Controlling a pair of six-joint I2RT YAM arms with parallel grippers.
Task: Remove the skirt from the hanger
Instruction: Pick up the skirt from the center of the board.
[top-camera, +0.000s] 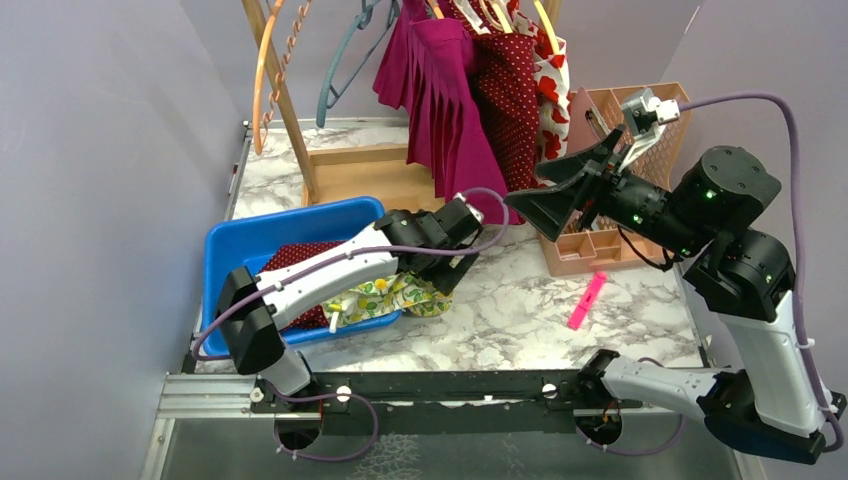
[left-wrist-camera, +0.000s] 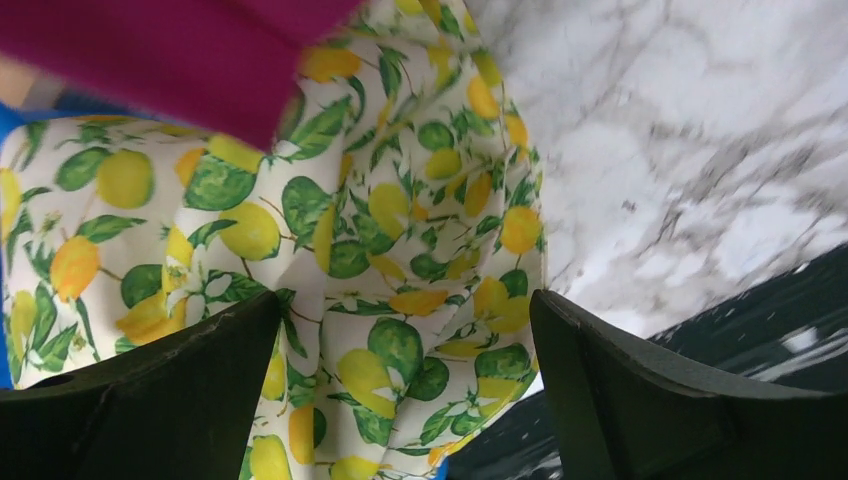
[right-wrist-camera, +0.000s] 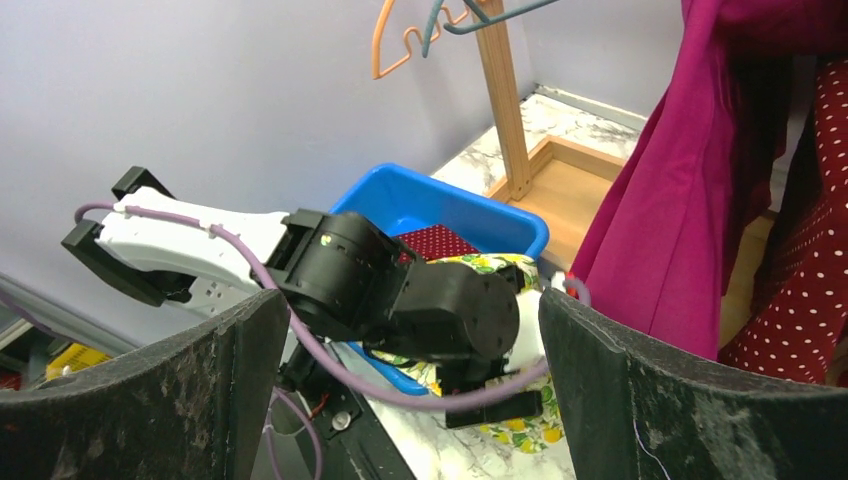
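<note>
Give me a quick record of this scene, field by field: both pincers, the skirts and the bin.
left pincer: open, low over the lemon-print skirt, not closed on it
right pincer: open, raised beside the hanging magenta skirt, empty
lemon-print skirt: on no hanger, draped over the blue bin edge onto the table
blue bin: also holds a red dotted garment
rack: magenta skirt hanging among other garments; orange hanger bare

Count on inspection: two robot arms (top-camera: 330, 270) (top-camera: 770, 340), one blue bin (top-camera: 290, 220), one tan basket (top-camera: 590, 262), one pink stick (top-camera: 587, 300), three hanging skirts (top-camera: 445, 110) (top-camera: 515, 100) (top-camera: 552, 90), two garments (top-camera: 385, 295) (top-camera: 300, 255) lying in the bin.
</note>
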